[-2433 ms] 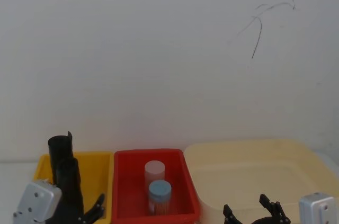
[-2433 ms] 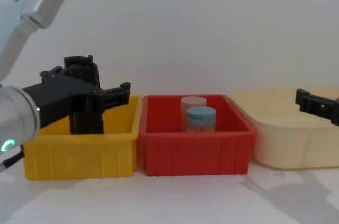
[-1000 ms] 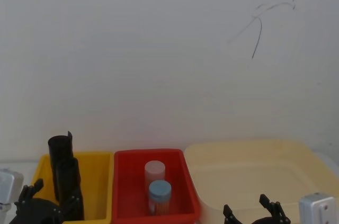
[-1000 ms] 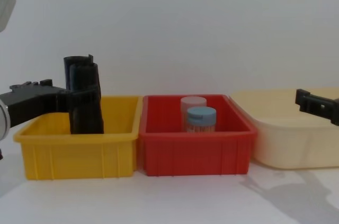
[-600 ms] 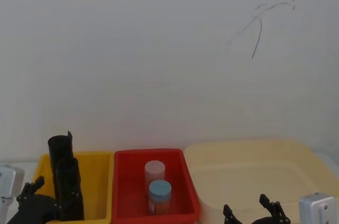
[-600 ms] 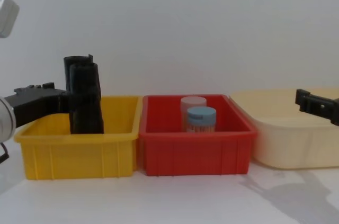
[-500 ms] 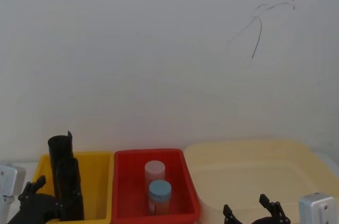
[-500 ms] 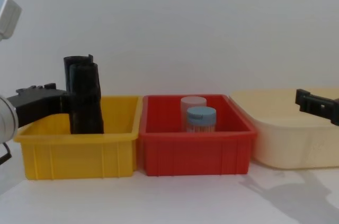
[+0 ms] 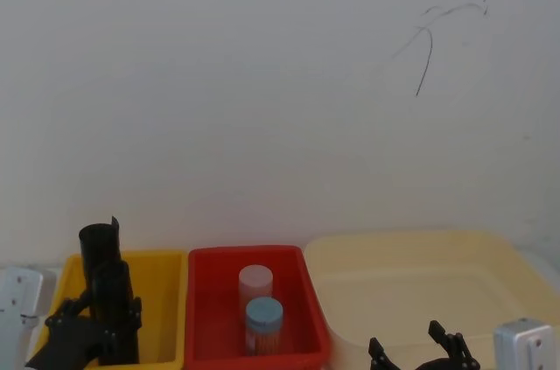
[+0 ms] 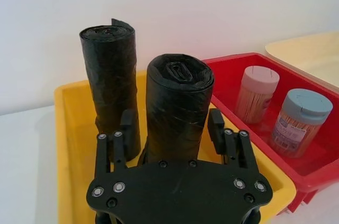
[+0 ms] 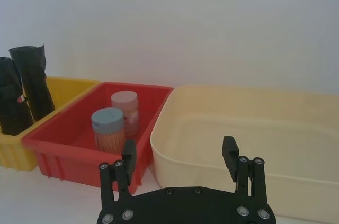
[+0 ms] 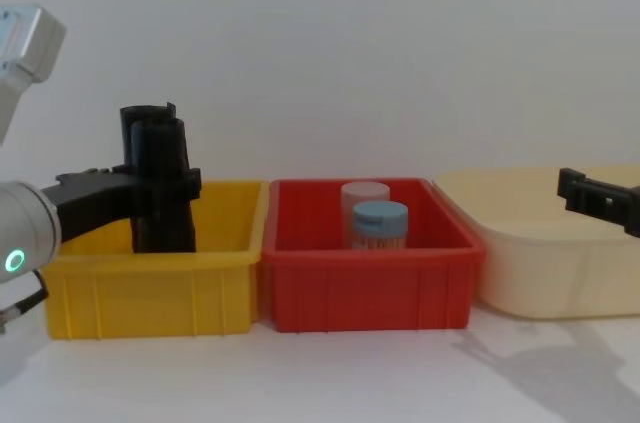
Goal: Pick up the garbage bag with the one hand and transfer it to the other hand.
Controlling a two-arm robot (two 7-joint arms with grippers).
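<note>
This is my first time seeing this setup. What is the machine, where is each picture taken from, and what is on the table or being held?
It is a two-armed robot with a pincer-like gripper on each arm. One picture looks down from its head, one looks across the table from its chest, and one comes from each wrist. On the table stand a yellow bin, a red bin and a cream tub. The yellow bin holds two upright black rolls: the garbage bag and a second roll behind it. The red bin holds two jars. The left gripper has its open fingers on either side of the garbage bag, not clamped, so nothing is held yet. The right gripper hangs open and empty before the tub.
</note>
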